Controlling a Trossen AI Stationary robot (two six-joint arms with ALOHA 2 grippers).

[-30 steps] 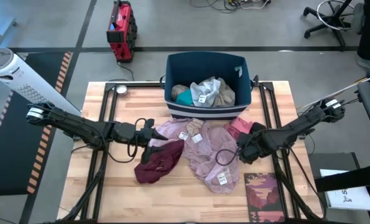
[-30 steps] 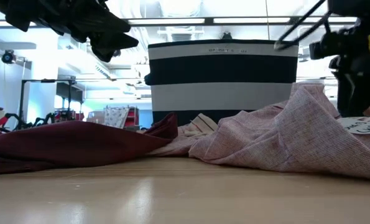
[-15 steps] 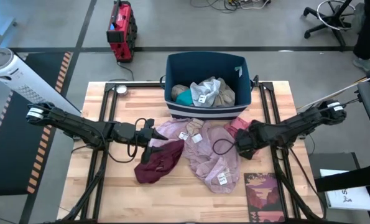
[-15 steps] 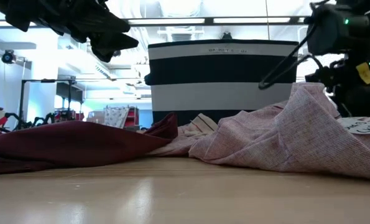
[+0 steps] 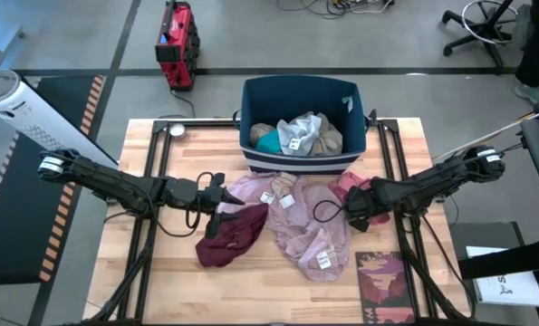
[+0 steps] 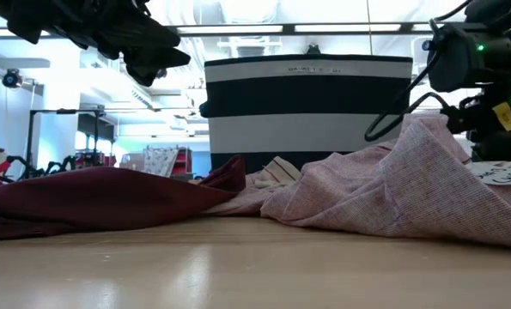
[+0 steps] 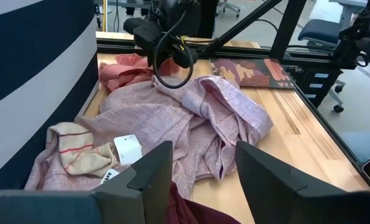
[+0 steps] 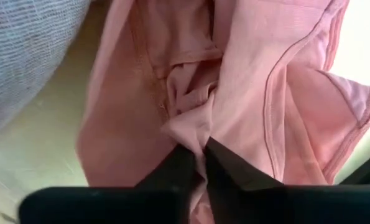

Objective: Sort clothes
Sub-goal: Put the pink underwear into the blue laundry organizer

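Note:
The clothes lie in a heap on the table in front of the dark blue bin (image 5: 247, 109): a maroon garment (image 5: 231, 237), a mauve-pink one (image 5: 298, 226), a tan striped piece (image 5: 283, 184) and a coral pink garment (image 5: 345, 184). More clothes (image 5: 298, 133) fill the bin. My left gripper (image 5: 220, 201) hangs open above the maroon garment's far edge, with nothing between its fingers (image 7: 152, 177). My right gripper (image 5: 352, 210) is down on the coral pink garment (image 8: 278, 93) and shut on it. My right gripper pinches a small raised fold (image 8: 194, 127) of the coral pink garment between its two fingers (image 8: 175, 167). It comes from above, pointing steeply down. The garment lies slack and crumpled on the table around the pinch.
A printed booklet (image 5: 384, 276) lies at the table's near right corner. A white cylinder (image 5: 20, 107) leans past the left edge. A loop of black cable (image 5: 323, 212) hangs off my right wrist over the mauve-pink garment. Bare wood shows along the near edge (image 5: 251, 290).
My right gripper has sunk onto the coral pink garment, shifting slightly toward the far edge and tipping steeper. The clothes have not visibly moved.

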